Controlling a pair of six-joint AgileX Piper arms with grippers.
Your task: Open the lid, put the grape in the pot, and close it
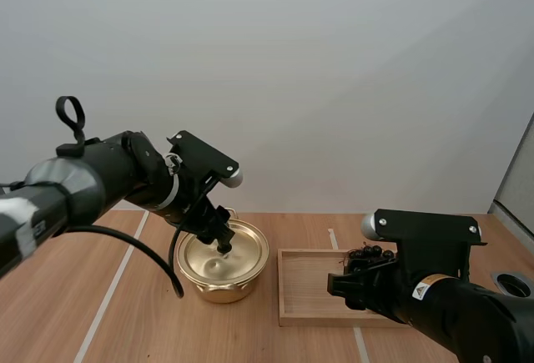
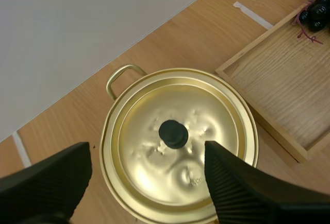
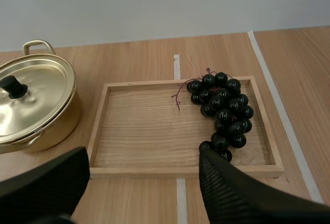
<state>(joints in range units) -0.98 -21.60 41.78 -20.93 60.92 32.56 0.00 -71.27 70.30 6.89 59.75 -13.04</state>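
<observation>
Nothing of the task looks finished yet. The gold lid sits square on the gold pot, its black knob upright at the centre. The bunch of dark grapes lies in the wooden tray, toward the side away from the pot, and the tray stands just beside the pot on the table.

The left gripper hangs over the lid with its fingers spread wide, one on each side of the knob and clear of it in the left wrist view. In the high view its tips come down close to the knob, though I cannot tell from that angle whether they touch it. My reading is that this arm is lined up to take the knob and has not closed on it.

The right gripper waits above the near edge of the tray with its fingers also apart and nothing between them. One finger overlaps the bottom grapes of the bunch in the right wrist view but is well above them.

All three steps appear to remain: lift the lid off, carry the grapes into the pot, and set the lid back. The opening seems to be the step in hand (the grape pickup looks staged, not started).
</observation>
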